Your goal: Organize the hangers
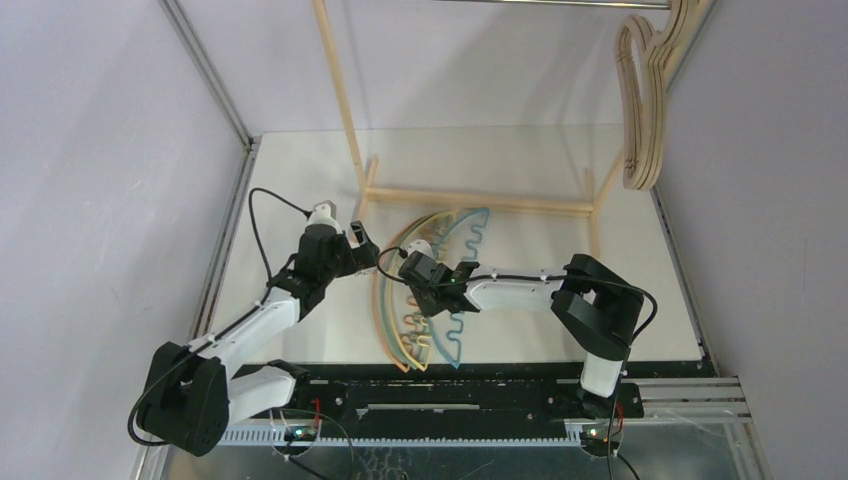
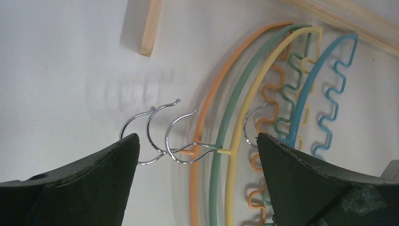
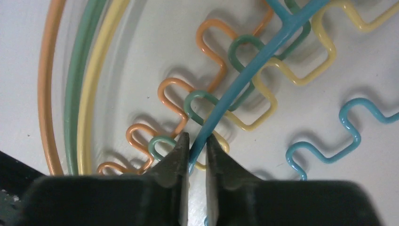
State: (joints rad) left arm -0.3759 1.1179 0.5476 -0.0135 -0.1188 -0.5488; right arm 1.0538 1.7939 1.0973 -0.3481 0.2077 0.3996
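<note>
Hangers (image 3: 75,94) lie overlapping (on table (image 1: 300,180)) before the rack (image 1: 480,201).

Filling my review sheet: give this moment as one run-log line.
right hand: shut on teal hanger | left hand: open over hooks | other hangers: on table

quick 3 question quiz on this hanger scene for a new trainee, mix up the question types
1. Which hanger does the right gripper pinch? A orange, B teal, C yellow
2. True or false: the left gripper is clamped shut on a hook.
3. How many coloured hangers lie on the table?

Key: 1 B, the teal hanger. 2 False, its fingers stand wide open. 3 Four.
</note>
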